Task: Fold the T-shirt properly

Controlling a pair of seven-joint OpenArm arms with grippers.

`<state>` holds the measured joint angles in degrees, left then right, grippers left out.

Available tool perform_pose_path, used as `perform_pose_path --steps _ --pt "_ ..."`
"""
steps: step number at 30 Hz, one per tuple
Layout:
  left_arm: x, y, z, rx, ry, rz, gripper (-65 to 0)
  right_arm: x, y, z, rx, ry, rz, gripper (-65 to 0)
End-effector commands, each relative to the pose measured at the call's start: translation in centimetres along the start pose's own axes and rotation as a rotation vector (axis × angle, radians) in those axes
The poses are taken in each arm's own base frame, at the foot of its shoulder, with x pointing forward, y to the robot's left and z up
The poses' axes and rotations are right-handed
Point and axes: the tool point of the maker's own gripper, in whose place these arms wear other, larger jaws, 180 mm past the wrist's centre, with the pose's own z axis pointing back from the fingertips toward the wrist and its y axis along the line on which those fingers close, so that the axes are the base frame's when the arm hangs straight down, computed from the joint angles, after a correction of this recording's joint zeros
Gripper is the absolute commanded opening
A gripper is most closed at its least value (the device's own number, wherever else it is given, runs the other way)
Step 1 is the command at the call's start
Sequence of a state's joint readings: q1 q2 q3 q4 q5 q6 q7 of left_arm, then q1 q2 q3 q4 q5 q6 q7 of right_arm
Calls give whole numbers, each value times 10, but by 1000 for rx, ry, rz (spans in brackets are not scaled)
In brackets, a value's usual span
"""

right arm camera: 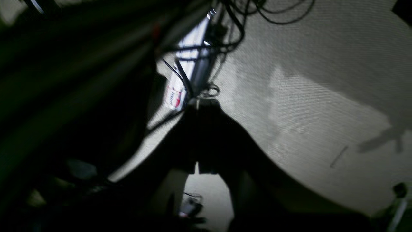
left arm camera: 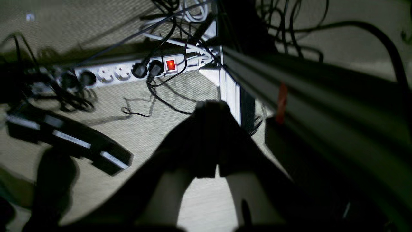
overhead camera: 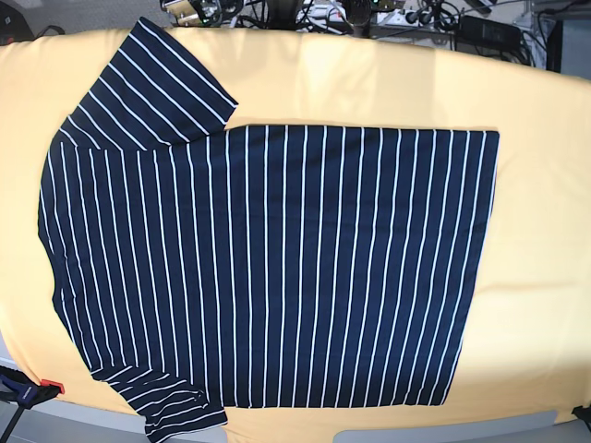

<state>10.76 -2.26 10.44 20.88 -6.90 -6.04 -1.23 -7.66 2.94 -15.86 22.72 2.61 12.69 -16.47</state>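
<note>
The base view looks straight down from overhead onto the yellow-orange cloth [overhead camera: 545, 231], which fills nearly the whole frame. Both wrist views sit low, just behind their closed jaws, facing the carpeted floor [left arm camera: 180, 93] and cables [left arm camera: 167, 83]. Each also catches a blurred metal frame rail [right arm camera: 80, 64] close alongside.

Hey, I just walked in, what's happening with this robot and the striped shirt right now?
Nothing is handling the shirt at this moment. The navy striped T-shirt lies spread flat and unfolded on the yellow-orange cloth, with no arm over it in the base view. Both wrist cameras look down at the floor beside the table frame: the left claw and right claw hang with fingers together, holding nothing. A power strip lies below.
</note>
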Motion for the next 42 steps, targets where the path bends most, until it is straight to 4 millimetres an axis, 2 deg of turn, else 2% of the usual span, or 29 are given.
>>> perform_pose_path --steps 1,6,10,13,16,19,24,30,37,40,42 --pt "-11 -2 3 -9 10 -12 -650 -15 1 0 12 24 1 -650" --pt "-40 1 17 -10 33 -19 -650 -62 8 4 58 57 17 -650" --pt "-68 2 33 -14 82 -31 -650 -94 14 16 95 89 60 -650" --pt "-82 6 49 -18 122 3 -650 -115 11 32 76 146 96 -650" --pt "-95 7 69 -35 173 35 -650 -131 3 53 27 170 58 -650" --pt "-97 8 94 -51 156 -8 -650 -141 -1 80 11 144 90 -650" --pt "-84 14 139 -59 82 -113 -650 -144 -7 126 -55 82 167 -650" --pt "-81 8 196 -95 87 -290 -650 -148 13 178 -73 74 279 -650" --pt "-47 2 241 -50 8 -485 -650 -125 17 235 -261 -20 351 -650" --pt "-33 1 257 -18 -15 -504 -650 -117 19 258 -323 -65 366 -650" --pt "-24 3 269 0 -24 -501 -650 -100 14 274 -387 -113 374 -650"
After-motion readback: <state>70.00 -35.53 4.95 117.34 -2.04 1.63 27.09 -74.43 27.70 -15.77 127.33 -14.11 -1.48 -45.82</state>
